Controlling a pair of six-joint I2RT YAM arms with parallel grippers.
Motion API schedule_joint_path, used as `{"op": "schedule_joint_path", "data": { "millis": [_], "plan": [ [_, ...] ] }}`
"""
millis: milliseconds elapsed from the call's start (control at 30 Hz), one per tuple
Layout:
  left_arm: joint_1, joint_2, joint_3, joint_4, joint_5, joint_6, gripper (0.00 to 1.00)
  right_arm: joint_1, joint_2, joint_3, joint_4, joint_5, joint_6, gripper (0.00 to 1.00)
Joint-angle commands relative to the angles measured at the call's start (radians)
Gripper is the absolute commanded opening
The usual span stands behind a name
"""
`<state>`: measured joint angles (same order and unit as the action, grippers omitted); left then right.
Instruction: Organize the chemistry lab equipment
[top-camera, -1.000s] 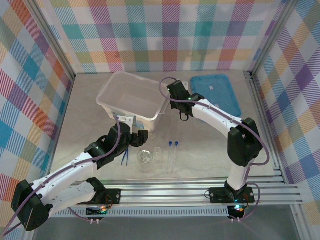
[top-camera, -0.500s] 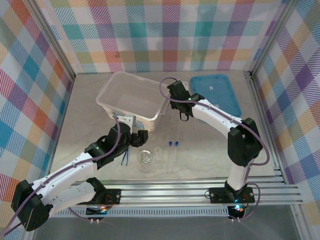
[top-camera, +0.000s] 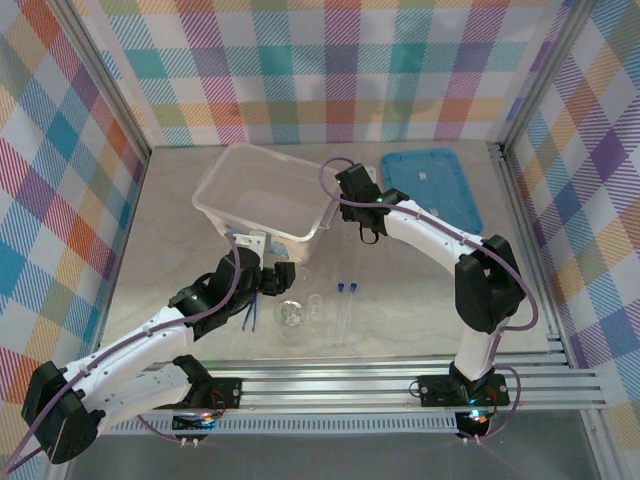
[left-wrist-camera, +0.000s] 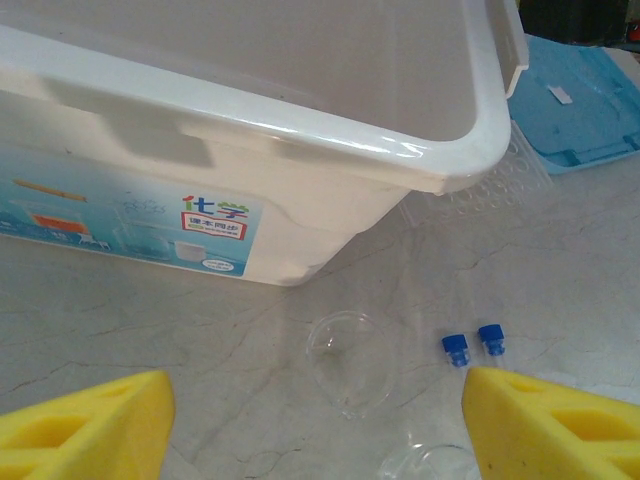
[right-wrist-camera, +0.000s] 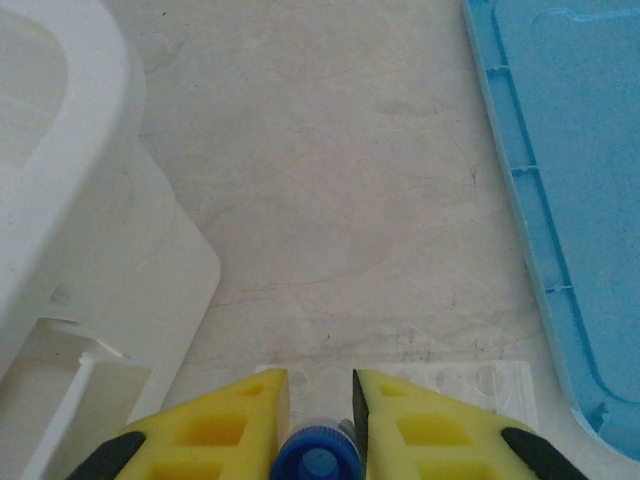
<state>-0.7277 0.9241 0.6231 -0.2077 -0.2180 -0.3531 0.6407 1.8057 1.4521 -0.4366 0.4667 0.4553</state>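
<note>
Yellow pads of the left claw (left-wrist-camera: 318, 378) stand wide apart over the table (top-camera: 180, 235), with the dark blue tweezers (top-camera: 250, 312) just beside it and the tiny clear cup (left-wrist-camera: 345, 360), round glass dish (top-camera: 291, 316) and two blue-capped tubes (top-camera: 345, 312) a little to its right. By the plastic box (top-camera: 262, 228) at its right corner, the right claw (right-wrist-camera: 320, 385) brackets another blue-capped tube (right-wrist-camera: 315, 462); whether it grips, I cannot tell.

The translucent box (top-camera: 265, 195) stands at the back of the surface (top-camera: 420, 300), the flat blue lid (top-camera: 432, 185) to its right; a clear dimpled tray (right-wrist-camera: 440, 380) lies in the bare strip between them. In front of the box, the glass dish (top-camera: 291, 316), tiny cup (top-camera: 316, 305) and two capped tubes (top-camera: 345, 310) lie close together with narrow gaps. Right of the tubes the surface lies open.
</note>
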Motion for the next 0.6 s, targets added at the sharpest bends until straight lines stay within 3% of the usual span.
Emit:
{"op": "schedule_joint_path", "data": {
  "millis": [0,567],
  "plan": [
    [0.012,-0.026,-0.019,0.022,0.019,-0.021,0.76,-0.004,-0.026,-0.001,0.025,-0.013,-0.008,0.24],
    [0.012,-0.019,-0.005,0.022,0.031,-0.015,0.75,-0.004,-0.081,0.04,-0.02,0.006,-0.045,0.27]
  ]
}}
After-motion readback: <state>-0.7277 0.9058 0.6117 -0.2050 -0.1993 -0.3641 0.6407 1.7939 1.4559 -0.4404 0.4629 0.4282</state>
